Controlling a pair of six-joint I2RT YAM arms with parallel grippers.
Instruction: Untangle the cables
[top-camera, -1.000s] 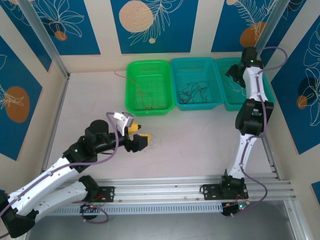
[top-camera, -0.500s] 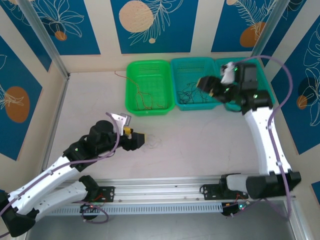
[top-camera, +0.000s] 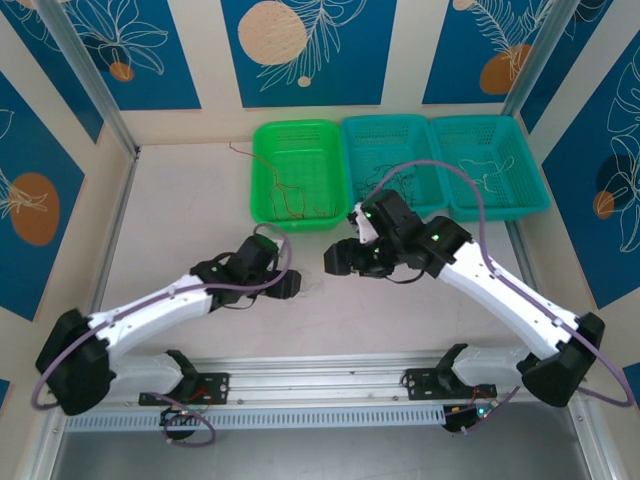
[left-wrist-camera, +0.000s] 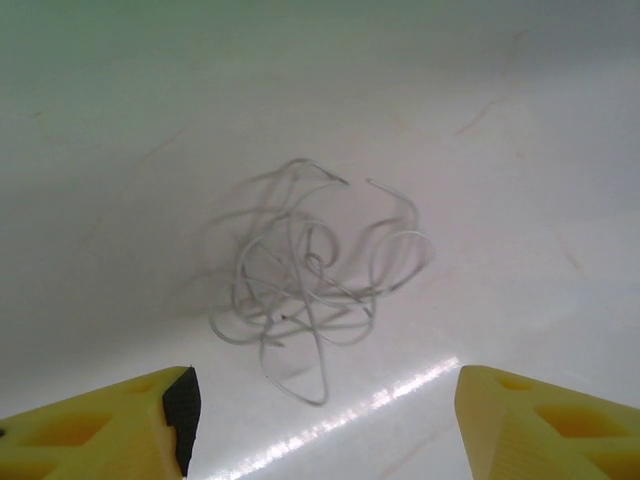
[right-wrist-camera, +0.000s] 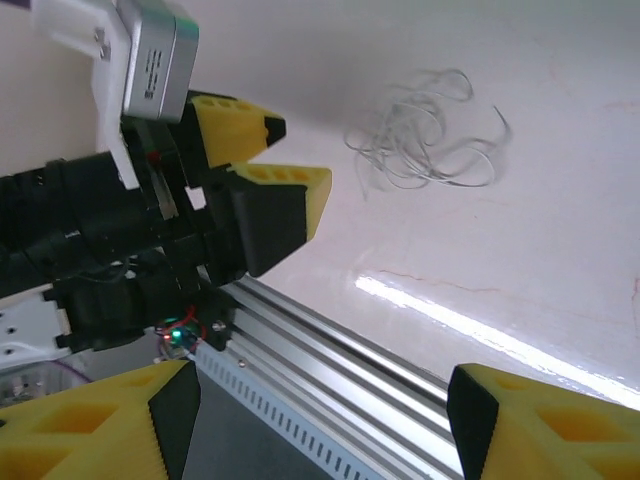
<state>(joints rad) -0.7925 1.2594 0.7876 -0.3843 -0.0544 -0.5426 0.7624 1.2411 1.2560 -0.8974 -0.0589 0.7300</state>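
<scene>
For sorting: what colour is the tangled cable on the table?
Whitish; the cable tangle shows best in left wrist view.

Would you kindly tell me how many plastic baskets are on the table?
3, in a row at the far edge: green basket left, middle teal basket, right teal basket. None looks hidden.

Cables (left-wrist-camera: 310, 285) — bare table (left-wrist-camera: 520, 120) all around

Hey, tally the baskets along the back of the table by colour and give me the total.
Green basket: 1
Teal: 2, the middle basket and the right basket
Total: 3
</scene>
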